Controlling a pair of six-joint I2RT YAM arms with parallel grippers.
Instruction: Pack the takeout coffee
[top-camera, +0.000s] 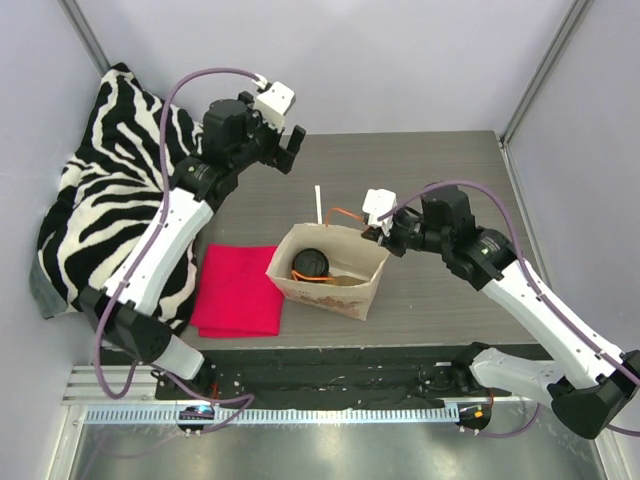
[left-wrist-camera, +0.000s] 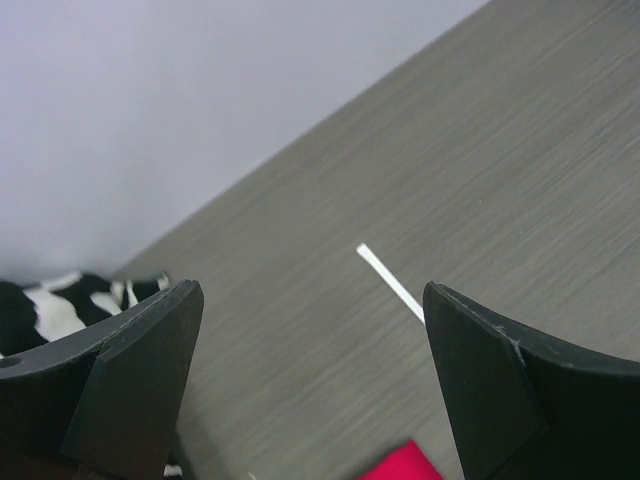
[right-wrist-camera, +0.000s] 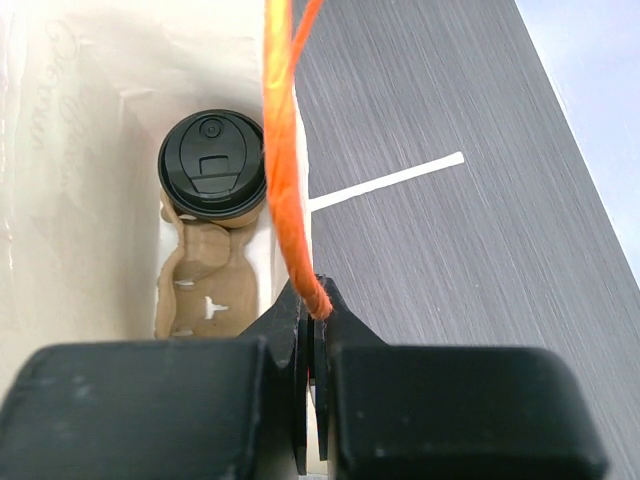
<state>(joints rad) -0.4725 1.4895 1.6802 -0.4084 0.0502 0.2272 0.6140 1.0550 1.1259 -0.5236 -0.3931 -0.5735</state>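
My right claw (right-wrist-camera: 313, 300) pinches the orange handle (right-wrist-camera: 283, 150) at the rim of the paper bag (top-camera: 345, 292). The takeout coffee (right-wrist-camera: 212, 163) sits lidded inside the bag. My left claw (left-wrist-camera: 310, 330) hovers spread beyond the bag. A steady, level hold should keep the bag upright.

**Robot test cell in a laboratory, as seen from my own mounts.** Plain pale wall panels (top-camera: 350, 60) set between bare metal posts (top-camera: 540, 70) box in a single grey wood-grain table (top-camera: 450, 160). My left arm (top-camera: 165, 250) and right arm (top-camera: 540, 300) stand at its near edge, beside a slotted metal rail (top-camera: 330, 413). Purple cables (top-camera: 210, 70) loop in the open. The few objects read as laid-out props: a zebra-print cloth (top-camera: 100, 190), a folded pink cloth (top-camera: 238, 290), and one paper bag (top-camera: 325, 290) with an orange handle (right-wrist-camera: 285, 180), holding a takeout coffee (top-camera: 310, 264).
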